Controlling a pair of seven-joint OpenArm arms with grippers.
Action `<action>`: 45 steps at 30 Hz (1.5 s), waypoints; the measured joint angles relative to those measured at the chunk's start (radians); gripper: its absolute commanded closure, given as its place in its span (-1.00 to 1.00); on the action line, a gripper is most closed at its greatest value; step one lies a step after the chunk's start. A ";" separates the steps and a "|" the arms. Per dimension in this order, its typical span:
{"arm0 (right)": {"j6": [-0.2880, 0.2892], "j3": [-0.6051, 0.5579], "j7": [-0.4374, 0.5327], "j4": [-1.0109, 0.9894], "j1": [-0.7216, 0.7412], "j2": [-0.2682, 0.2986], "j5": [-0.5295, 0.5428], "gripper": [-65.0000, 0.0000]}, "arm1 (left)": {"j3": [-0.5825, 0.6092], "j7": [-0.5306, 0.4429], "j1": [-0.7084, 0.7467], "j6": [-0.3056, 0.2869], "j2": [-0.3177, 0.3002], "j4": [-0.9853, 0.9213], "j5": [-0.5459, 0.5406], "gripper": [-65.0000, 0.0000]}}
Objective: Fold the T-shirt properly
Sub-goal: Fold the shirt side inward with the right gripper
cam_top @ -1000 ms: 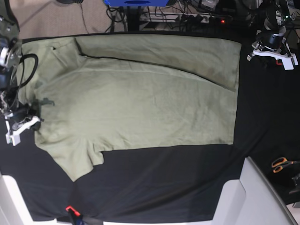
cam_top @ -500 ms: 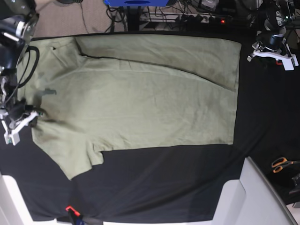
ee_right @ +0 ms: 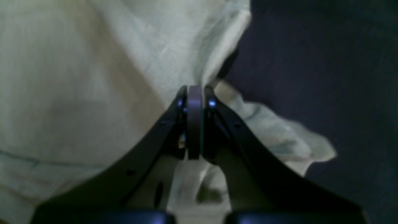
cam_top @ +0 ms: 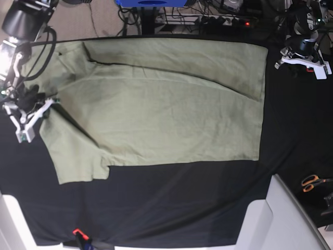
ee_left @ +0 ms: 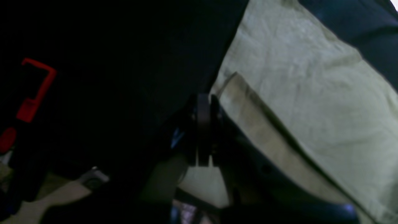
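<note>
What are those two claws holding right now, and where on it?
The right gripper pinches the T-shirt at its edge near the sleeve. The left gripper is shut, holding nothing.

No legible text, label, brand, number or sign appears in any view. The T-shirt (cam_top: 156,104) and the black cloth (cam_top: 182,203) bear no readable markings.
</note>
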 measured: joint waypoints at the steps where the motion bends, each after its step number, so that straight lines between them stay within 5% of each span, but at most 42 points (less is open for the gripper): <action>1: 0.000 0.008 -0.012 0.005 -0.002 -0.006 0.003 0.99 | 0.000 0.001 0.000 0.001 0.001 0.000 0.039 1.00; 4: 0.000 0.029 -0.048 0.012 -0.003 -0.003 0.001 0.71 | 0.000 0.000 0.000 0.001 0.011 0.000 0.122 1.00; 10: 0.000 0.045 -0.049 0.099 0.002 -0.004 0.006 -0.42 | -0.001 -0.001 -0.002 0.000 0.032 0.000 0.150 1.00; 12: 0.000 0.050 -0.053 0.103 0.014 0.004 -0.001 -0.58 | -0.001 -0.001 -0.003 0.000 0.029 0.000 0.150 1.00; 20: 0.002 0.046 -0.034 -0.277 0.294 0.080 -0.135 -0.54 | -0.003 -0.004 -0.003 0.000 0.030 0.000 0.151 1.00; 27: -0.008 0.049 0.103 -0.651 0.429 0.142 -0.191 -0.43 | -0.005 -0.004 -0.002 0.000 0.031 0.000 0.151 1.00; 42: -0.008 0.049 0.134 -0.676 0.416 0.107 -0.193 -0.26 | -0.005 -0.004 -0.002 0.000 0.031 0.000 0.150 1.00; 45: -0.008 0.049 0.134 -0.676 0.416 0.106 -0.193 0.01 | -0.005 -0.004 -0.002 0.000 0.030 0.000 0.151 1.00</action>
